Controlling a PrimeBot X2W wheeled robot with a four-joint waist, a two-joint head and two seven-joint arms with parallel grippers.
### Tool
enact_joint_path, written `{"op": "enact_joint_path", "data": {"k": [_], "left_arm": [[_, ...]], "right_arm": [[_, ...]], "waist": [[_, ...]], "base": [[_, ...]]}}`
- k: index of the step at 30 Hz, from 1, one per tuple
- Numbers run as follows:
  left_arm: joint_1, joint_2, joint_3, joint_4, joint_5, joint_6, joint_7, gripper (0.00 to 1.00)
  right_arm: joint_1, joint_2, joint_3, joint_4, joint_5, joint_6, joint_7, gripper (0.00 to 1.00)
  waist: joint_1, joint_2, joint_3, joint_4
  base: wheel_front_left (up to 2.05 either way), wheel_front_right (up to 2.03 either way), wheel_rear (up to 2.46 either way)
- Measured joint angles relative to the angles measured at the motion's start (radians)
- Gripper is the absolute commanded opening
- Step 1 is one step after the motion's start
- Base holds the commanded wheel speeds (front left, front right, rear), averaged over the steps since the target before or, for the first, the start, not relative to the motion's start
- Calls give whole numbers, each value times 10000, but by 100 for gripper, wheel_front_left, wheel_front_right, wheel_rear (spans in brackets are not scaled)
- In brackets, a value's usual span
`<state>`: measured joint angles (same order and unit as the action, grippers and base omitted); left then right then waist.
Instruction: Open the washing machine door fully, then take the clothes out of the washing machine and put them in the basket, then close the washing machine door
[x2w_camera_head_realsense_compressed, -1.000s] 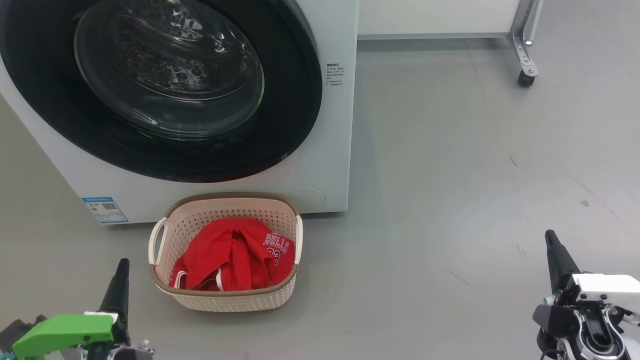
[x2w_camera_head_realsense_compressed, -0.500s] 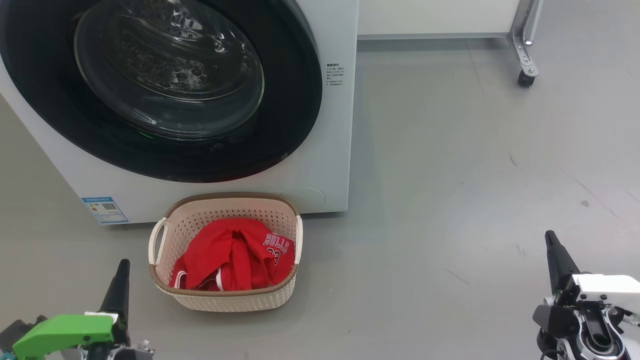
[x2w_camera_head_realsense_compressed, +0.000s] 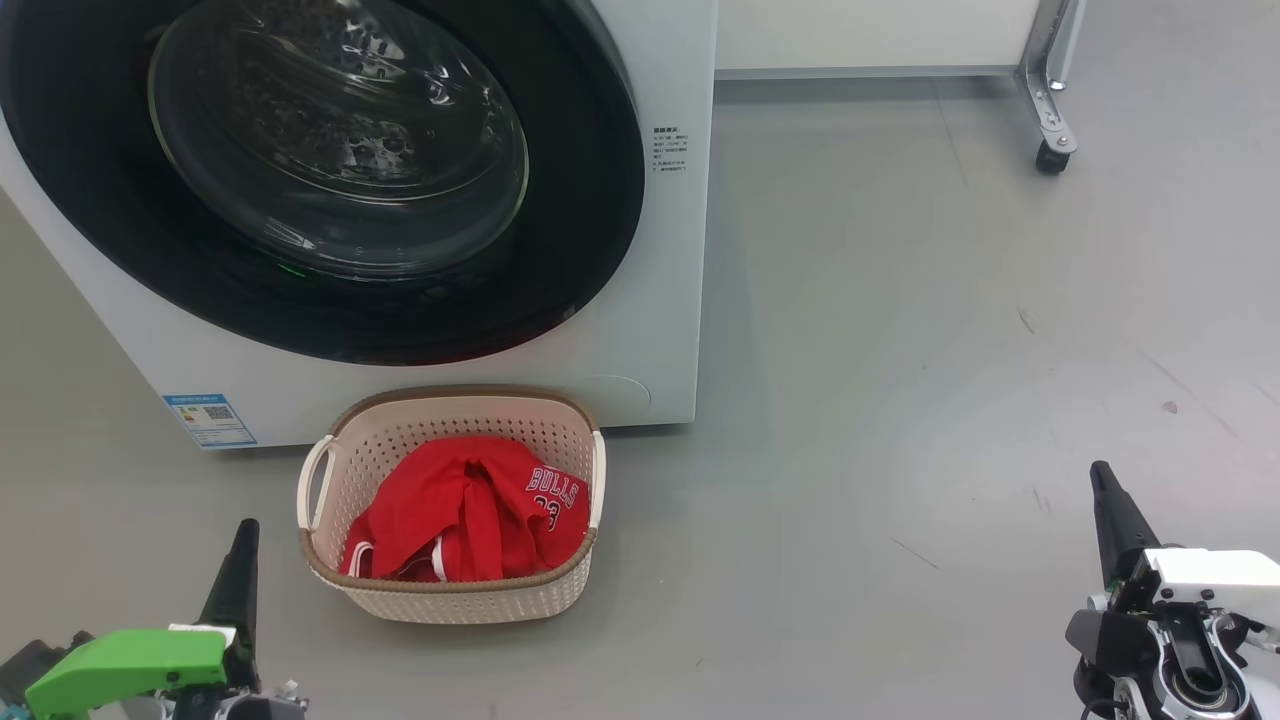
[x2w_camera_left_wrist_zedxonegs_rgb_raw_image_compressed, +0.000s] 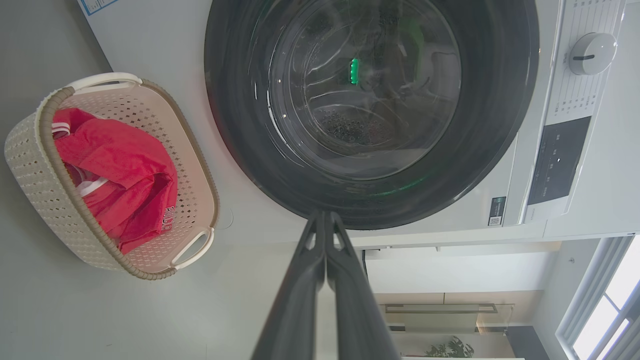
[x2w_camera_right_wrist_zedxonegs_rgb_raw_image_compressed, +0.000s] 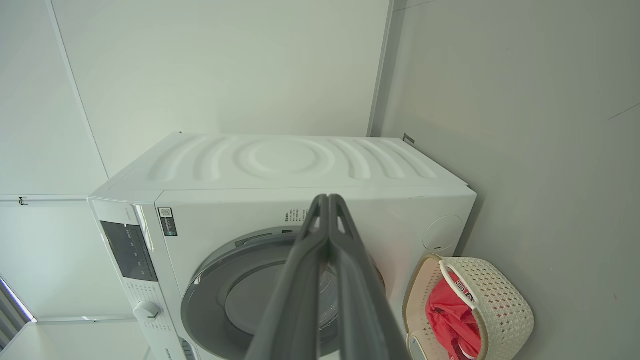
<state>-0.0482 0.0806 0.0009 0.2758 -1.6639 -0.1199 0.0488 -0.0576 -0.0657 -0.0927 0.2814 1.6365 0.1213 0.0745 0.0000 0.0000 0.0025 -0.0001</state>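
The white washing machine (x2w_camera_head_realsense_compressed: 660, 300) fills the upper left of the head view, and its black-rimmed round door (x2w_camera_head_realsense_compressed: 330, 170) lies flat against the front, with the glass bowl at its centre. On the floor just in front stands the cream basket (x2w_camera_head_realsense_compressed: 450, 600) holding the red clothes (x2w_camera_head_realsense_compressed: 470, 510) with "BULLS" lettering. My left gripper (x2w_camera_head_realsense_compressed: 243, 530) is shut with nothing in it, low to the basket's left. Far off at the lower right, my right gripper (x2w_camera_head_realsense_compressed: 1100, 472) is likewise shut with nothing in it. The door (x2w_camera_left_wrist_zedxonegs_rgb_raw_image_compressed: 372, 110), basket (x2w_camera_left_wrist_zedxonegs_rgb_raw_image_compressed: 30, 165) and clothes (x2w_camera_left_wrist_zedxonegs_rgb_raw_image_compressed: 120, 170) also appear in the left wrist view.
Bare grey floor stretches to the machine's right. A metal frame leg on a castor (x2w_camera_head_realsense_compressed: 1052, 155) stands at the far upper right, below a white panel (x2w_camera_head_realsense_compressed: 870, 35). The machine's control knob (x2w_camera_left_wrist_zedxonegs_rgb_raw_image_compressed: 592, 46) is seen from the left wrist.
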Motion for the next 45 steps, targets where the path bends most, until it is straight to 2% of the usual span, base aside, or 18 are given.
{"op": "enact_joint_path", "data": {"k": [45], "left_arm": [[-50,-2,46,21,0,0,29,0]], "right_arm": [[-4,13,-31,-4,0,0,8,0]], "waist": [[0,0,1,0]], "base": [[0,0,0]]}}
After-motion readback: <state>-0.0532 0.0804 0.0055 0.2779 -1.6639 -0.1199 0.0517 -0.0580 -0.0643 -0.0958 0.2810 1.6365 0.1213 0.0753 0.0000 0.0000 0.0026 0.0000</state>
